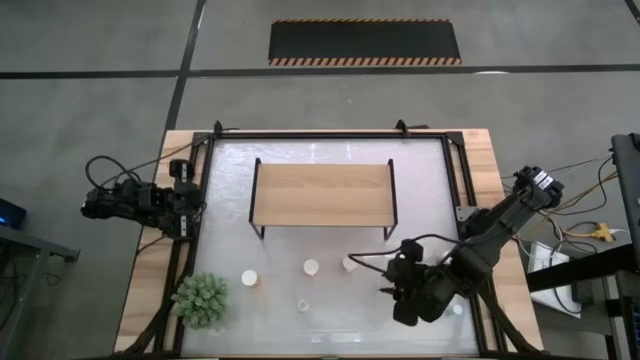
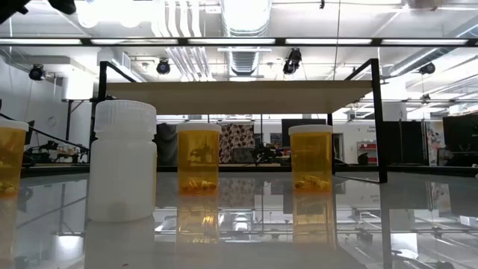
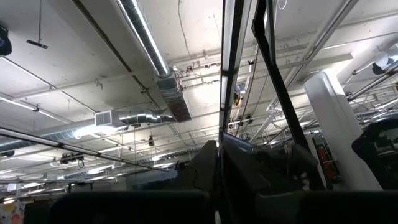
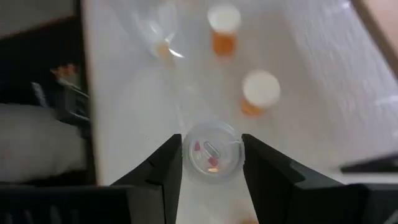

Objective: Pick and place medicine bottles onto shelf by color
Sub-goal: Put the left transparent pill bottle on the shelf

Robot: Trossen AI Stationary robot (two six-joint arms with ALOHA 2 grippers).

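Wooden table point(image 1: 150, 255), glossy white mat point(image 1: 330, 170) over middle. On mat: light-wood shelf point(image 1: 322, 193) on black legs, top bare; white-capped bottles point(image 1: 311, 267) scattered near front; green spiky plant point(image 1: 202, 300) at front-left corner.

The desk point(image 1: 330, 160) is seen from straight overhead. The same shelf point(image 2: 239, 96) is viewed level from desk height, very close to bottles. The left wrist camera is aimed at the ceiling; the right is pointed steeply down at the desk.
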